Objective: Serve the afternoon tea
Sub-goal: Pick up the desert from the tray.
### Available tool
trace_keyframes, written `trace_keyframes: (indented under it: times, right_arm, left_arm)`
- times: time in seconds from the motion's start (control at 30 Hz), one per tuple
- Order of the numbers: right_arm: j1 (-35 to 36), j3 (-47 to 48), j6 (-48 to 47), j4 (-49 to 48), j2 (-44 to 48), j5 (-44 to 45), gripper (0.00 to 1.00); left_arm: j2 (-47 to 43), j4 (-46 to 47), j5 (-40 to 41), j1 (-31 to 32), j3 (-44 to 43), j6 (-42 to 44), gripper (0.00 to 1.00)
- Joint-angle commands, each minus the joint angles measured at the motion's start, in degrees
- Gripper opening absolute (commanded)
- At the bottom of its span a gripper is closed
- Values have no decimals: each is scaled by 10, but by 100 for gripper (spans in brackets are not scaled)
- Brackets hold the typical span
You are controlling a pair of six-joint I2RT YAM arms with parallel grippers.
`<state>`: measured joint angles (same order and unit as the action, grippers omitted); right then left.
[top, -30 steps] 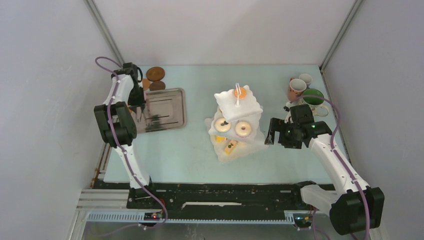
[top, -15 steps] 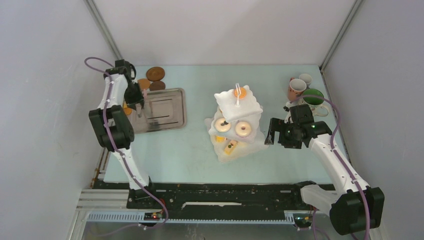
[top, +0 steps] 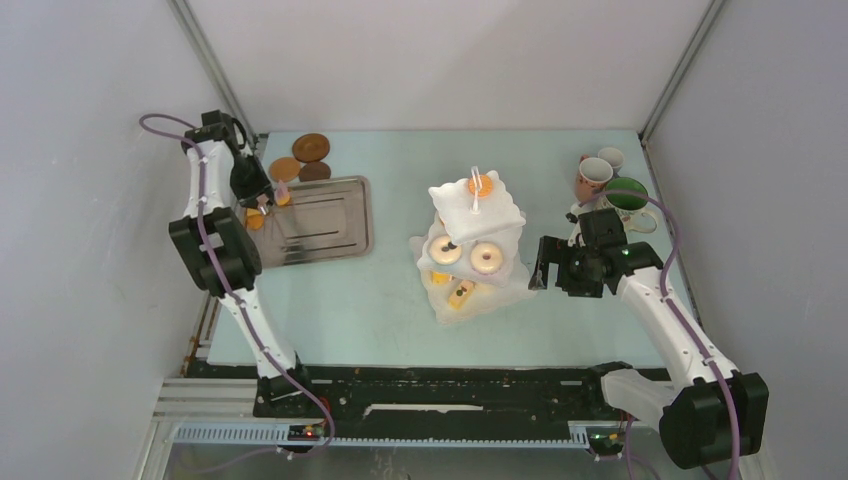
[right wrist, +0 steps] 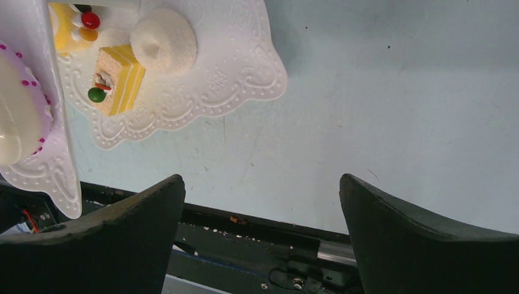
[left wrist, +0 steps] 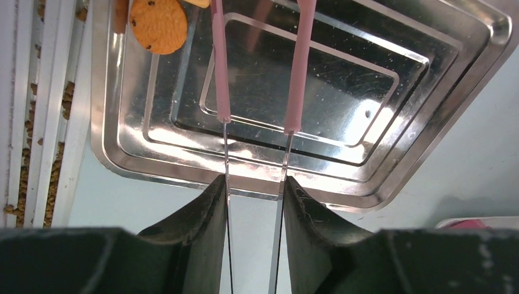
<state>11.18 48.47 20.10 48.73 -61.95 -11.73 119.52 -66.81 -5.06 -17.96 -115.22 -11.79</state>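
Note:
The white three-tier stand (top: 476, 210) stands mid-table with two donuts (top: 487, 257) on its middle tier, an orange biscuit (top: 481, 185) on top and a yellow cake (right wrist: 118, 79) on the bottom tier (right wrist: 232, 67). My left gripper (left wrist: 254, 180) is shut on the pink tongs (left wrist: 260, 67), whose arms reach over the grey tray (left wrist: 428, 122); an orange biscuit (left wrist: 158, 24) lies just left of them, and their tips are out of view. My right gripper (right wrist: 262, 184) hangs open and empty, right of the stand. Three brown coasters (top: 311, 147) lie behind the tray.
Three mugs cluster at the far right: pink (top: 593, 178), small pale (top: 611, 158) and green-inside (top: 626, 197), just behind the right arm. The table's left edge and side wall are close to the left arm. A black rail runs along the near edge (right wrist: 257, 229).
The left arm has risen a little and edged back and to the left with the tongs, by the tray's far-left corner, uncovering more of a coaster. The right arm has not moved.

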Motion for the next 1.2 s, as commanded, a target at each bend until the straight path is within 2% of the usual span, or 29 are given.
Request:
trace_keyframes:
  times: [0.0,0.33,1.17]
  right_arm:
    - [3,-3,1,-5,-4,6,100]
    - [3,-3,1,-5,-6,6,100]
    - [6,-3,2,-3,1,12,100]
  left_arm:
    - [3,-11,-14,1,-13,-4,39]
    - [18,-12,-26,3,-20,4,39]
    - [35,-14,7,21,-12,18,37]
